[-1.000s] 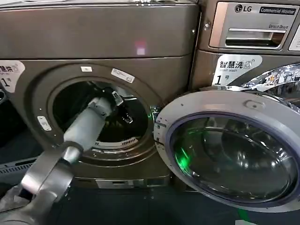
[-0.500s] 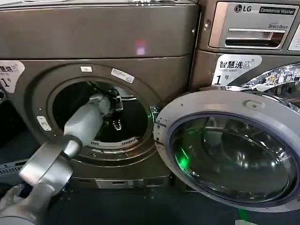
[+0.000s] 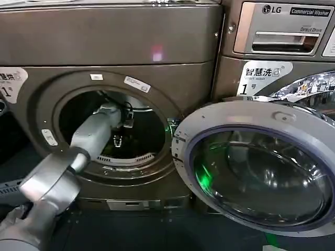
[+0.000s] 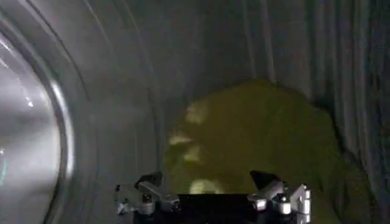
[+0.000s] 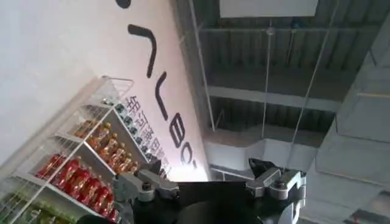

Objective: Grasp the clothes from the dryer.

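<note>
The dryer (image 3: 115, 42) is the bronze-grey machine on the left, with its round door (image 3: 256, 167) swung open to the right. My left arm reaches through the porthole, and the left gripper (image 3: 118, 140) hangs inside the dark drum. In the left wrist view the yellow-green clothes (image 4: 256, 134) lie bunched against the ribbed drum wall (image 4: 122, 61). The left gripper (image 4: 207, 182) stands open just short of them, one fingertip (image 4: 149, 181) on each side and nothing between. My right gripper (image 5: 207, 173) is open and empty, pointing up at a ceiling, away from the machine.
The LG machine (image 3: 282, 31) with its detergent drawer stands at the upper right. The open glass door takes up the space in front of it. The porthole rim (image 3: 157, 157) closely surrounds my left forearm. A shelf of bottles (image 5: 79, 176) appears in the right wrist view.
Inside the drum my left gripper has swung leftward and a little lower over the last second. The door and the machines have not moved.
</note>
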